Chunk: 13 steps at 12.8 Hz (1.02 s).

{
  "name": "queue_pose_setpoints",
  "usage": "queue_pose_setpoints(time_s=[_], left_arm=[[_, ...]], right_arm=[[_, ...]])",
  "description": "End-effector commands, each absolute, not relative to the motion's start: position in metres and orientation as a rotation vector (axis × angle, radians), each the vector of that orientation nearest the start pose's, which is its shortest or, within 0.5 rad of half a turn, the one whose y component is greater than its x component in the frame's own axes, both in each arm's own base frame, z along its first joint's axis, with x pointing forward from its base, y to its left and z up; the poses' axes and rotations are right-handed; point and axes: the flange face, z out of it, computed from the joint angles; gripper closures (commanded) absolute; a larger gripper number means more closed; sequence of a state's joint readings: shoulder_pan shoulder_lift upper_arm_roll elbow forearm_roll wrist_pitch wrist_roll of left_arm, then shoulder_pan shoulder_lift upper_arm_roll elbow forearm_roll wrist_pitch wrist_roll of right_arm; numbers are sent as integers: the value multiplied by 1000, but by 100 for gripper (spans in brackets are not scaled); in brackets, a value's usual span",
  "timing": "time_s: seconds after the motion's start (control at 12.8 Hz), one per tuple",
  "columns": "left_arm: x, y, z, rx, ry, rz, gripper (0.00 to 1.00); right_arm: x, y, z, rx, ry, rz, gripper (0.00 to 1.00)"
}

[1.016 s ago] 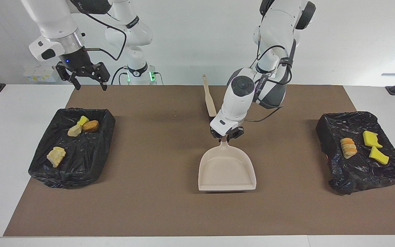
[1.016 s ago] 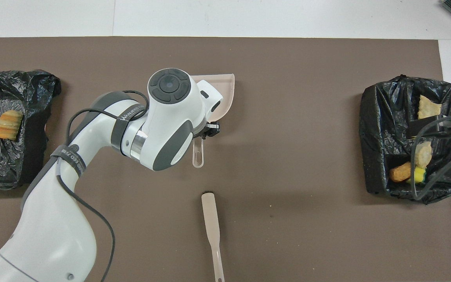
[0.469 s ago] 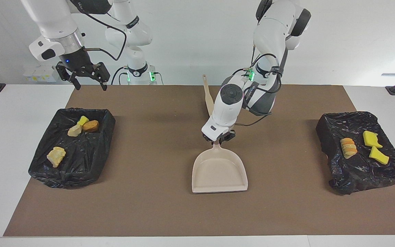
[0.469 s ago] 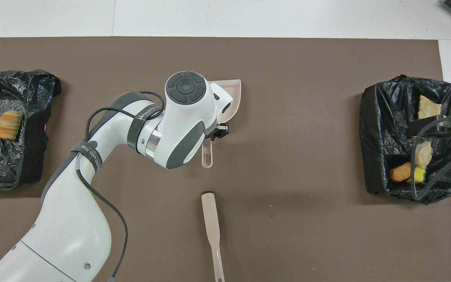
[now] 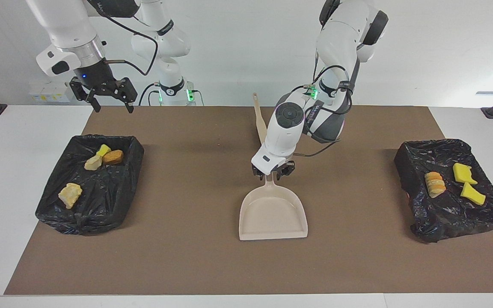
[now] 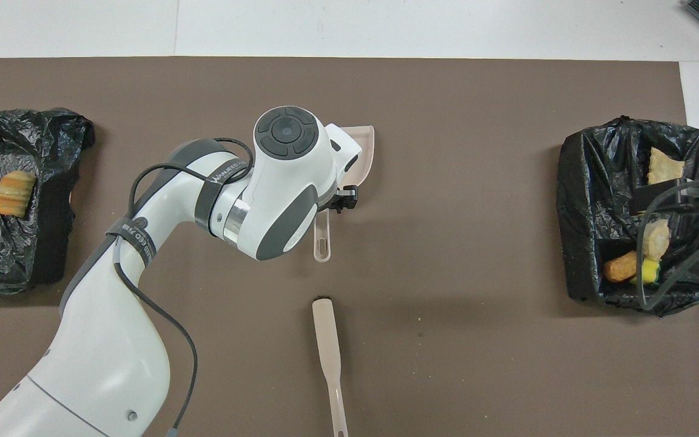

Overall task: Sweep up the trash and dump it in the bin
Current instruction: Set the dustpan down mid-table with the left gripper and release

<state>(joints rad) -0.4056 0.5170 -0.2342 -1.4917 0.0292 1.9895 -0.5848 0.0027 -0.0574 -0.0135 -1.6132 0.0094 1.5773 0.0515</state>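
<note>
The left tool (image 5: 273, 170), jaws apart, straddles the empty dustpan (image 5: 272, 216) handle, which points at the robots' edge of the table (image 5: 28, 179); the trash (image 5: 435, 184) lies in bins (image 5: 443, 233) at both ends, and the right tool (image 5: 114, 109) waits, parted, over its corner.

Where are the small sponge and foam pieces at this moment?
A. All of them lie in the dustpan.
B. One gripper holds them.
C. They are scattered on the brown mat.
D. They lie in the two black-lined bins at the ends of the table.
D: four pieces lie in the bin at the right arm's end and three in the bin at the left arm's end, while the dustpan is empty.
</note>
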Motion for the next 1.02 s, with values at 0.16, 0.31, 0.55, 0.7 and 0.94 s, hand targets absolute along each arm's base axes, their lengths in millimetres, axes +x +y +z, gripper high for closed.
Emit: queue_pose_setpoints(time_s=[0.16,0.31,0.55,0.7,0.94], left_arm=[[570,-342,424,-3176,-17,21,0],[568,-304,445,-3161,-32,-15,0],[558,-223,494,-3116,97,-31,0],[552,-170,527,-3093,202,21,0],[543,-113,568,-3089,298,22,0]], right_arm=[[533,-5,637,-3120,134,-47,0],[533,-5,636,-3120,134,-45,0],[533,-5,637,-3120,134,-47,0],[533,-5,636,-3120,134,-45,0],[533,-5,636,-3120,134,-45,0]])
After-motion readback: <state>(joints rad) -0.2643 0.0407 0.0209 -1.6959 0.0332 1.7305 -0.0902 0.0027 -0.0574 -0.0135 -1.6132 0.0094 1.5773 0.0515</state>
